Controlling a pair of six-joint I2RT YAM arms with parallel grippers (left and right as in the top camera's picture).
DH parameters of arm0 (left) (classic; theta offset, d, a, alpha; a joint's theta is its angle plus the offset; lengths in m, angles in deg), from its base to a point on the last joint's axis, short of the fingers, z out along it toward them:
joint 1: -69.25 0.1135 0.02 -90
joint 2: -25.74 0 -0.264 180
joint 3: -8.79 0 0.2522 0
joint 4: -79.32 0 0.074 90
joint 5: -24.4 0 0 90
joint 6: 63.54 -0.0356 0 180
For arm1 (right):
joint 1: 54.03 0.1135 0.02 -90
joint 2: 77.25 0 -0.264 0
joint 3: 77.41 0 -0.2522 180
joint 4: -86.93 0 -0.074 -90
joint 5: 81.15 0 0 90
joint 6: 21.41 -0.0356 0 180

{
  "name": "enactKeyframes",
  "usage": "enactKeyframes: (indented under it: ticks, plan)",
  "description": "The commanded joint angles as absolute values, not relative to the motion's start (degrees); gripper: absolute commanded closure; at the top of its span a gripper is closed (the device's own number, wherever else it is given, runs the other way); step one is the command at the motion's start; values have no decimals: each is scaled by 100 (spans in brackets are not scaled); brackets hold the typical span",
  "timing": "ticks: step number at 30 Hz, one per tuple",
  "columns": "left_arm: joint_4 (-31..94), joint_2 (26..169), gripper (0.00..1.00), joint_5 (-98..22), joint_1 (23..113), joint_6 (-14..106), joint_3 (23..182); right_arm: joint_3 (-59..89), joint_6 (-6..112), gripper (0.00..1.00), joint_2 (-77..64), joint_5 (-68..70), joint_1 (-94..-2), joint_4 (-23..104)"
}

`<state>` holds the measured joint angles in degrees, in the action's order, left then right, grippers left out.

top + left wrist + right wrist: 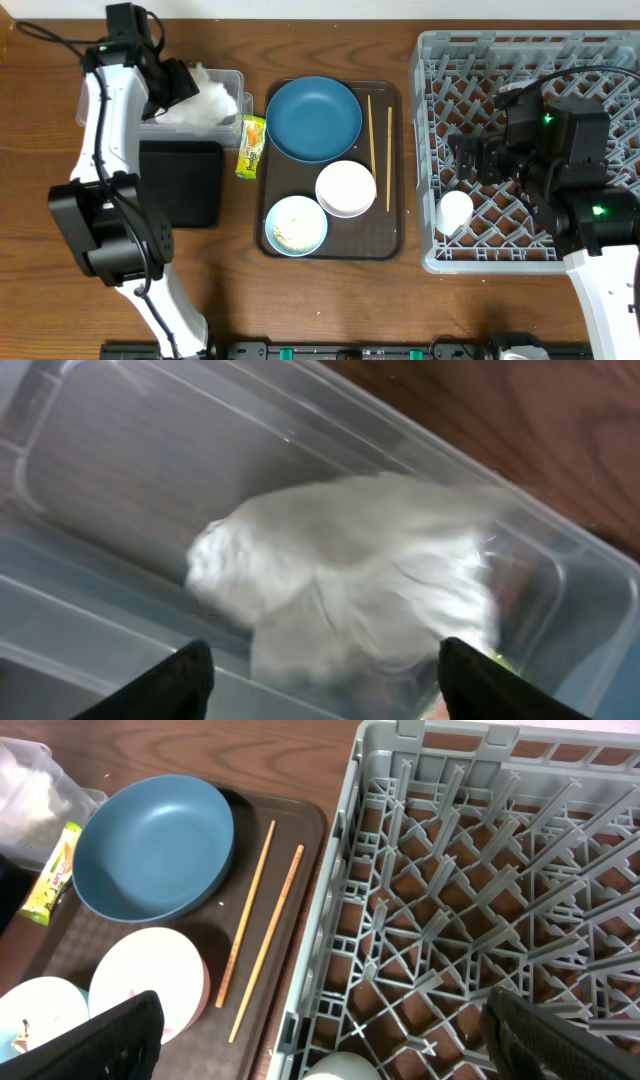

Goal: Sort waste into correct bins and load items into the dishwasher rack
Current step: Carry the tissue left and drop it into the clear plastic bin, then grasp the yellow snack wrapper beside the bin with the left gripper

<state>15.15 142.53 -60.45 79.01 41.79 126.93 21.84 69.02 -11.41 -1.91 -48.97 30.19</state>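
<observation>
Plainly the tissue [340, 575] is in its bin. It lies crumpled on the floor of the clear tub [560, 550], straight beneath the left claw [330, 672], whose fingers stand wide apart with nothing between them. That piece of waste looks done, so I judge the wrapper [250, 146] comes next.

The wrapper lies on the bare table just beside the tub's near right corner, between the black tray [180, 180] and the brown tray [385, 245]. Its long axis runs front to back, about parallel to the chopsticks [372, 135], so the fingers would need to close across its width. From the left claw it lies to the right and toward the robot, close by, and the left arm is much the nearer.

The right claw [330, 1040] hangs over the rack [430, 60], open wider still and empty, with a white cup [455, 210] in the rack beneath it.
</observation>
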Motion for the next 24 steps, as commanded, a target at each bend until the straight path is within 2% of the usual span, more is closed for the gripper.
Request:
enactKeyframes:
  ticks: [1, 8, 14, 19, 24]
  plan:
    - [1414, 13964, 22, -5956, 7827, 4063, 12730, 2062, 6825, 1, -1121, -252, -4984, 3030]
    - [573, 13331, 23, -5508, 7532, 3838, 12730, 2062, 6825, 1, -1121, -252, -4984, 3026]
    - [-85, 13311, 25, -5510, 6839, 3479, 12450, 2062, 6825, 1, -1121, -250, -4984, 3017]
    - [228, 13311, 31, -5514, 6415, 3482, 11707, 2064, 6825, 1, -1121, -211, -4984, 2964]
    - [1128, 13311, 31, -5514, 6327, 3475, 10852, 2064, 6828, 1, -1121, -208, -4984, 2938]
